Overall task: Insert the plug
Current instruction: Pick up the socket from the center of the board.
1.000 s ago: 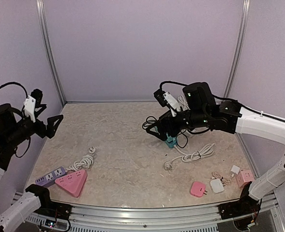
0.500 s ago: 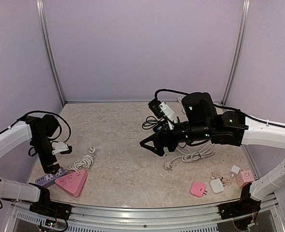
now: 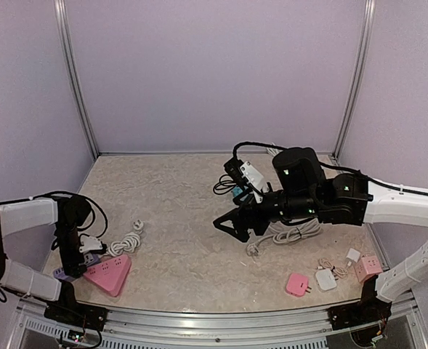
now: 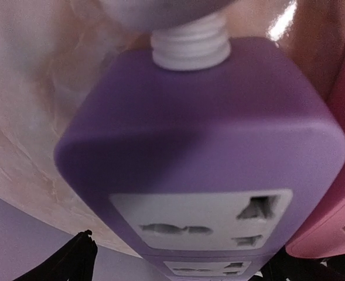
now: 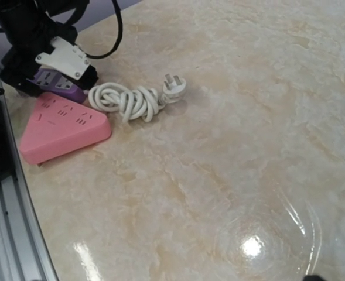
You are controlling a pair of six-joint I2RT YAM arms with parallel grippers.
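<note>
A purple power strip (image 3: pixel 62 273) lies at the near left, and its white cord is coiled beside it (image 3: pixel 126 240), ending in a white plug (image 3: pixel 137 226). My left gripper (image 3: pixel 74 260) points down over the strip's end, open. In the left wrist view the strip (image 4: pixel 207 134) fills the frame, with a dark fingertip (image 4: pixel 78 257) off to its side and not touching it. My right gripper (image 3: pixel 228 224) hangs open and empty over the middle of the table. The right wrist view looks toward the plug (image 5: pixel 173 88), the cord (image 5: pixel 128 100) and the strip (image 5: pixel 58 82).
A pink triangular power strip (image 3: pixel 108 273) touches the purple one. A second white cord (image 3: pixel 290 234), a teal adapter (image 3: pixel 237 193) and a black cable (image 3: pixel 224 185) lie under the right arm. A pink adapter (image 3: pixel 297 283), a white charger (image 3: pixel 325 279) and a pink cube (image 3: pixel 368 267) sit near right.
My left arm has swung down from a raised pose onto the end of the purple strip. My right gripper has left the teal adapter and moved left and nearer, over the table's middle.
</note>
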